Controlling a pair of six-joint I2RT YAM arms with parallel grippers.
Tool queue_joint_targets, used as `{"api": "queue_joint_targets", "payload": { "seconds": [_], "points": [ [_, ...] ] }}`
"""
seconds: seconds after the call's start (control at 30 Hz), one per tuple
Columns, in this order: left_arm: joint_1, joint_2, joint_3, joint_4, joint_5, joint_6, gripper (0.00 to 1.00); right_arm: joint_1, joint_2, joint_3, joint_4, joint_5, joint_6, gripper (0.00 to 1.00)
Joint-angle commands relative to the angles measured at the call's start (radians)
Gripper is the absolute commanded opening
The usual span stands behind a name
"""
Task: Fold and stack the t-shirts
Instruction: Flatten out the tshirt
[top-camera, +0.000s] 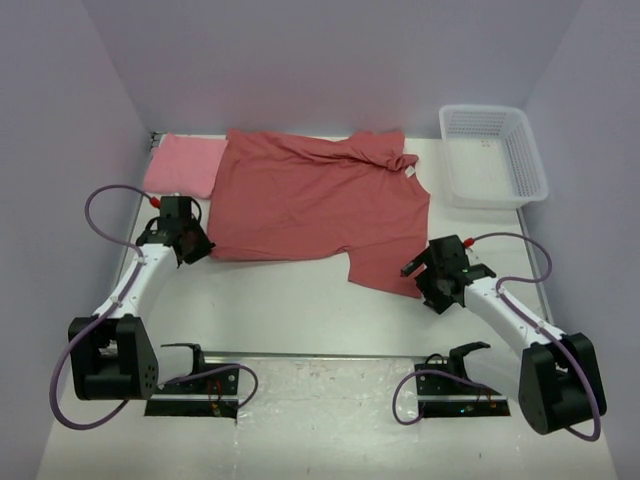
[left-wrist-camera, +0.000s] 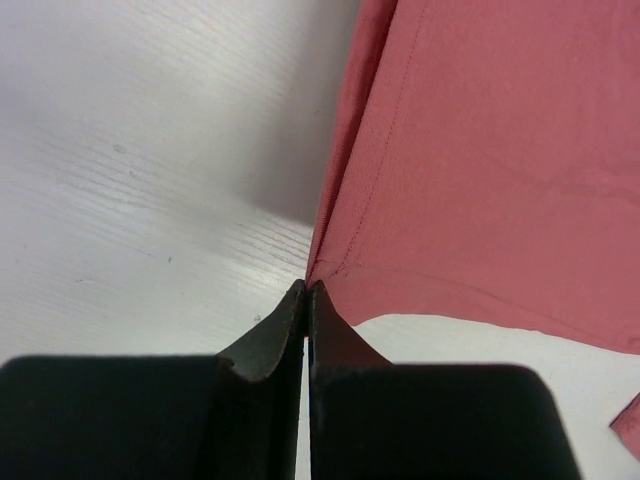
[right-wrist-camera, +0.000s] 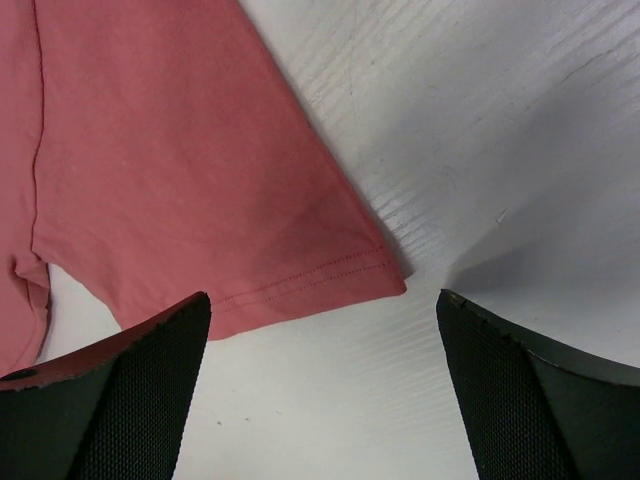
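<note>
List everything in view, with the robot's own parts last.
brick-red t-shirt: one, brick-red, spread out across the middle of the table
pink t-shirt: one, light pink, folded, far left corner, beside the red one
basket: one, white lattice plastic, far right corner, nothing in it
table: one, white, under everything
cables: two, purple, one looping off each arm
arms: two, white and black, bolted at the near edge
left fingers: one pair, black, pinched shut on the red shirt's near left corner
right fingers: one pair, black, open over the red shirt's sleeve hem
</note>
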Motion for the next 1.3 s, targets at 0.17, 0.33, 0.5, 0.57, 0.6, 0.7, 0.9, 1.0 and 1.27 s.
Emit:
{"api": "queue_joint_targets", "payload": {
  "seconds": [0.17, 0.33, 0.5, 0.57, 0.6, 0.7, 0.9, 1.0, 1.27],
  "points": [
    [-0.002, -0.060, 0.005, 0.013, -0.031, -0.016, 0.00, -0.003, 0.066, -0.026, 0.031, 0.015, 0.116, 0.88],
    [-0.002, -0.062, 0.002, 0.015, -0.022, -0.022, 0.00, -0.003, 0.075, -0.019, 0.021, 0.044, 0.146, 0.85],
    [-0.002, -0.079, 0.007, 0.012, -0.022, -0.022, 0.00, -0.003, 0.134, 0.026, -0.014, 0.049, 0.141, 0.80],
    [-0.002, -0.089, 0.013, 0.007, -0.025, -0.022, 0.00, -0.003, 0.154, 0.049, -0.020, 0.037, 0.130, 0.78],
    [-0.002, -0.092, 0.014, 0.005, -0.028, -0.022, 0.00, -0.003, 0.173, 0.057, -0.032, 0.037, 0.132, 0.77],
    [0.000, -0.097, 0.014, 0.007, -0.031, -0.024, 0.00, -0.002, 0.190, 0.078, -0.048, 0.034, 0.129, 0.72],
    [0.000, -0.085, 0.007, 0.019, -0.020, -0.027, 0.00, 0.000, 0.209, 0.090, -0.054, 0.032, 0.140, 0.56],
    [0.000, -0.074, 0.007, 0.024, -0.016, -0.025, 0.00, 0.003, 0.200, 0.083, -0.049, 0.032, 0.150, 0.42],
    [0.000, -0.062, -0.007, 0.038, -0.014, -0.025, 0.00, 0.007, 0.177, 0.066, -0.034, 0.047, 0.152, 0.13]
  ]
}}
